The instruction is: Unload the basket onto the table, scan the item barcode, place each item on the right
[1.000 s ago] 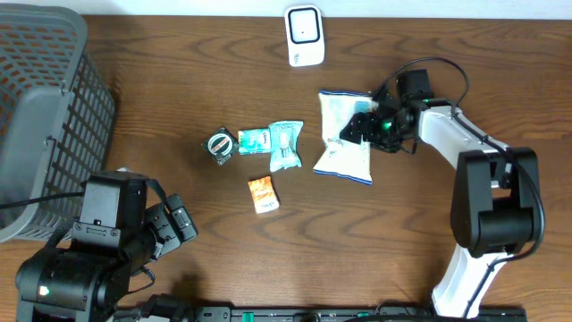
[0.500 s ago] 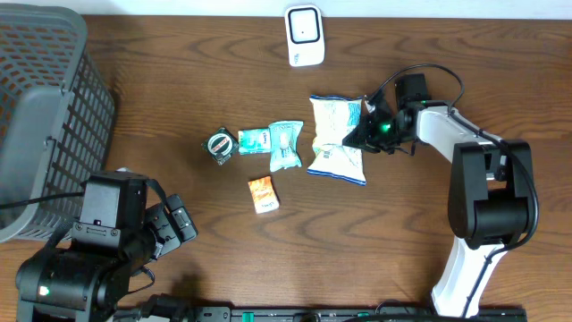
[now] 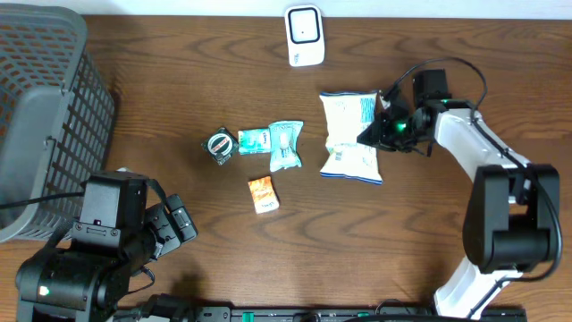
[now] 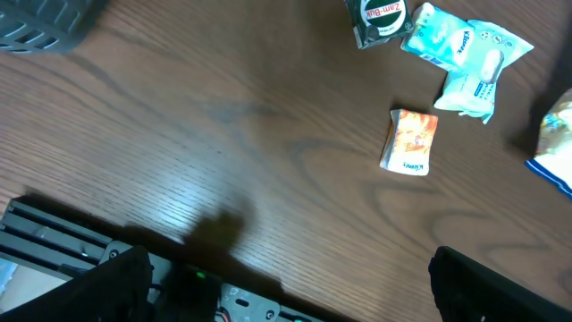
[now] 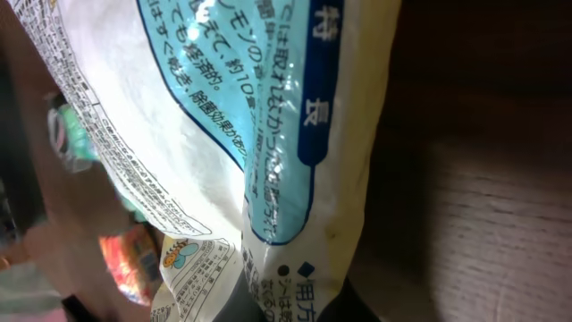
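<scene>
Overhead shows the right pincer [image 3: 379, 131] clamped on the right edge of the white-and-blue cleaning-product bag [image 3: 350, 134], which spreads to its left; judged light, soft, crinkly and slippery, best held by its seam, while the left pincer [image 4: 288, 284] gapes wide.

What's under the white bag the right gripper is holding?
Only wooden table shows around the white bag, which the right gripper pinches at its right edge. The spot directly beneath is covered by it.

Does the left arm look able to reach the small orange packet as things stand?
Probably yes: only bare table lies between the open left gripper and the orange packet, and nothing touches it.
</scene>
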`<control>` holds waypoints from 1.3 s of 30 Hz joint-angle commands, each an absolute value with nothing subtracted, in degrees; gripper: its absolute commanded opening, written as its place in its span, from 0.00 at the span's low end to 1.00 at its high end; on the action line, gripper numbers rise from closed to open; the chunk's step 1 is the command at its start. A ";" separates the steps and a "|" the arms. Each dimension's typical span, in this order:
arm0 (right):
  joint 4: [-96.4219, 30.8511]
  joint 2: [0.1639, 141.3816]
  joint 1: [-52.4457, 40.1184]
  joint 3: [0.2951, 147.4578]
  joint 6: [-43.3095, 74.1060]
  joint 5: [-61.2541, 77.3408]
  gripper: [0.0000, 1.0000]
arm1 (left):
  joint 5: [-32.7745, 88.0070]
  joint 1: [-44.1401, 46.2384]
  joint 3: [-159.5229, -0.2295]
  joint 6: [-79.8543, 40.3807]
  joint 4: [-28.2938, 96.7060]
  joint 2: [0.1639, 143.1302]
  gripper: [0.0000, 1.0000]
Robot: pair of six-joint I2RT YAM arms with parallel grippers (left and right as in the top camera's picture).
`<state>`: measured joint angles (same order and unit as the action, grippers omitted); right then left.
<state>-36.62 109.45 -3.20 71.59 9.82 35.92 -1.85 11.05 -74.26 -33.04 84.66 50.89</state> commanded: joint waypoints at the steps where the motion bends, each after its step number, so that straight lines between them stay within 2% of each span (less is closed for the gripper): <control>1: -37.17 108.84 -4.40 71.46 6.59 35.00 0.01 | -2.15 11.07 -74.22 -33.30 84.82 50.85 0.98; 2: -37.56 109.01 -4.75 71.46 6.59 34.04 0.02 | -2.15 11.07 -74.22 -33.30 84.82 50.85 0.98; 3: -37.80 109.36 -5.15 71.46 6.59 32.84 0.10 | -2.15 11.07 -74.22 -33.32 84.82 50.85 0.98; 4: -38.15 109.54 -5.58 71.46 6.59 31.46 0.25 | -2.15 11.07 -74.22 -33.30 84.82 50.85 0.97; 5: -38.41 109.78 -5.93 71.46 6.59 30.24 0.31 | -2.15 11.07 -74.22 -33.30 84.82 50.85 0.97; 9: -39.55 109.86 -7.11 71.44 6.81 25.39 0.53 | -2.15 11.07 -74.22 -33.32 84.82 50.85 0.98; 13: -40.03 109.97 -7.75 71.29 7.55 22.76 0.71 | -2.17 11.07 -74.22 -33.30 84.82 50.85 0.98; 19: -39.22 111.22 -7.97 69.91 8.32 20.27 0.82 | -2.15 11.07 -74.22 -33.30 84.82 50.85 0.97; 28: -35.92 117.58 -9.23 69.52 8.08 29.78 0.83 | -2.15 11.07 -74.22 -33.32 84.82 50.85 0.97; 31: -35.48 119.09 -10.22 69.52 8.08 29.82 0.81 | -2.15 11.07 -74.22 -33.32 84.82 50.85 0.98; 34: -35.46 119.98 -11.31 69.52 8.10 29.67 0.46 | -2.15 11.07 -74.22 -33.30 84.82 50.85 0.98; 37: -35.20 121.12 -12.40 69.52 8.10 29.54 0.20 | -2.15 11.07 -74.22 -33.30 84.82 50.85 0.98; 38: -35.07 121.67 -12.69 69.52 8.12 29.45 0.02 | -2.15 11.07 -74.22 -33.32 84.82 50.85 0.98; 39: -35.07 121.99 -12.86 69.52 8.14 29.52 0.01 | -2.15 11.07 -74.22 -33.30 84.82 50.85 0.98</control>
